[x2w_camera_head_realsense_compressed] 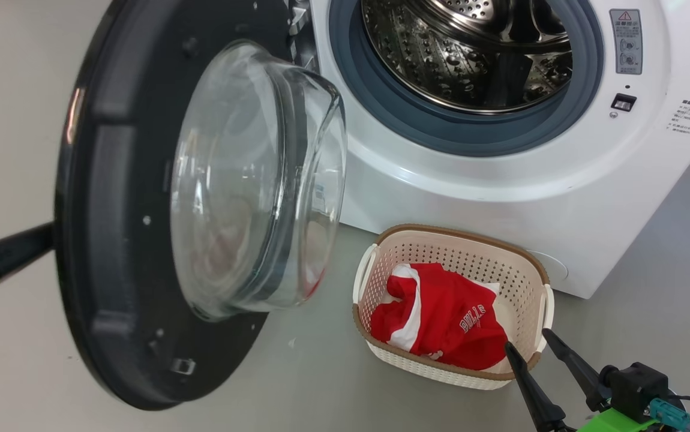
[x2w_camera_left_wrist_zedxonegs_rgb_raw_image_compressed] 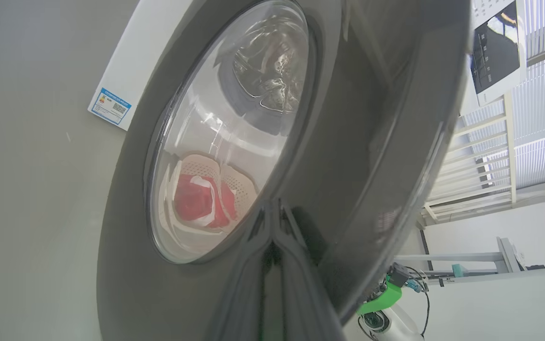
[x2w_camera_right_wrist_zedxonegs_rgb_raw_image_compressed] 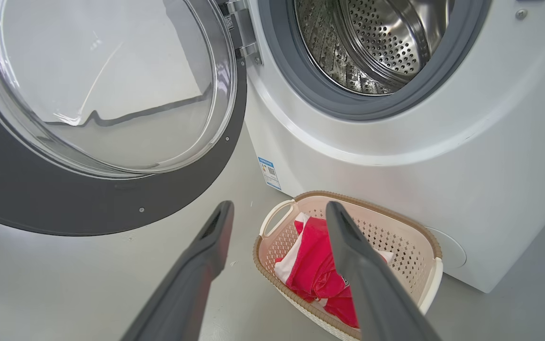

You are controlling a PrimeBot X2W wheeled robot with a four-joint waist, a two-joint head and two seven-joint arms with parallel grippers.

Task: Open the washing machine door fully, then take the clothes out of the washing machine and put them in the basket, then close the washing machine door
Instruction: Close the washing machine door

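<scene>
— Where are the clothes (x2w_camera_head_realsense_compressed: 441, 318)?
— In the basket (x2w_camera_head_realsense_compressed: 459, 235), a red heap, on the floor just beside the washer (x2w_camera_head_realsense_compressed: 501, 192). The drum (x2w_camera_head_realsense_compressed: 471, 60) looks bare from here, so I take the unloading as done.
— Then why is your left gripper (x2w_camera_left_wrist_zedxonegs_rgb_raw_image_compressed: 275, 220) behind the door (x2w_camera_head_realsense_compressed: 111, 240)?
— To shut it, I'd say. The door stands swung out wide, glass bowl facing the basket. My left fingers are pinched together, holding nothing, tips set against the glossy outer face on the black band beside the window. Closed like that they make one stiff prod, and that far from the hinge a push should turn the door easily.
— And the right gripper (x2w_camera_head_realsense_compressed: 526, 339)?
— Spread wide, empty, low over the basket's near corner. I judge it's parked there to stay clear of the door's swing.
— Any worry?
— The bowl should sweep above the basket, but my tips could slide on that slick face
</scene>
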